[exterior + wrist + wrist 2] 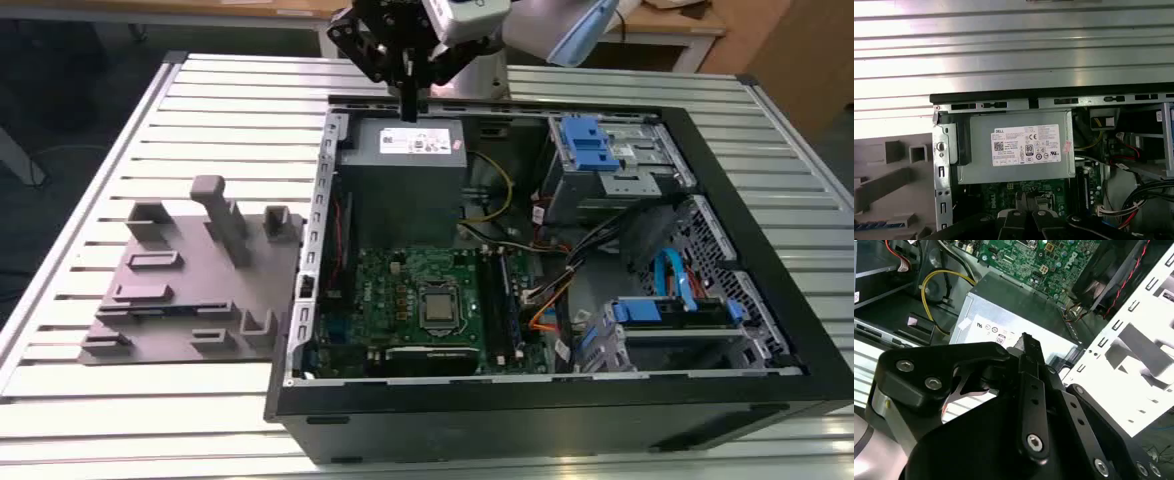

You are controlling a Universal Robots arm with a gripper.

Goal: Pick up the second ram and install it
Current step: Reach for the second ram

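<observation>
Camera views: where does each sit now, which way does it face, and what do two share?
Exterior view: off the arm, high, looking down on the open black computer case on the slatted metal table; the black end effector hangs above it.
First wrist view: on the arm, facing down at the grey power-supply box; end effector parts show.
Second wrist view: on the arm, close behind the end effector's links, facing that box.
Shared: both wrist views show the box and green motherboard.

On the table (94,150), the tray (174,300) lies to the exterior view's left of the case (534,410).
</observation>
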